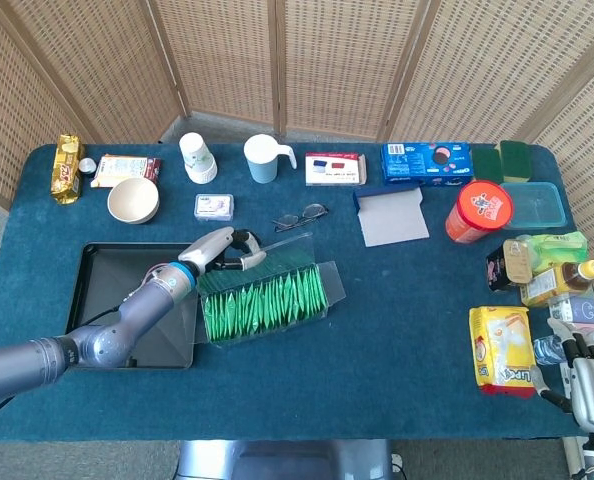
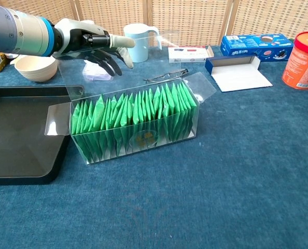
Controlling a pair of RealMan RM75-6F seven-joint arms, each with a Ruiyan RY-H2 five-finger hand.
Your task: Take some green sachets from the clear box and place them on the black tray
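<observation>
Sachets (image 2: 136,122) in the box (image 2: 138,140), tray (image 2: 19,135) just left, glasses (image 2: 167,77) behind.

My left hand (image 2: 94,44) has a white shell, black fingers with pale tips, a blue wrist band and a grey metallic arm (image 1: 67,355); my right hand (image 1: 587,375) is silver-grey with black finger segments.

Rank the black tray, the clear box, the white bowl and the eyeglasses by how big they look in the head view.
1. black tray
2. clear box
3. white bowl
4. eyeglasses, though nearly as wide as the bowl
</observation>
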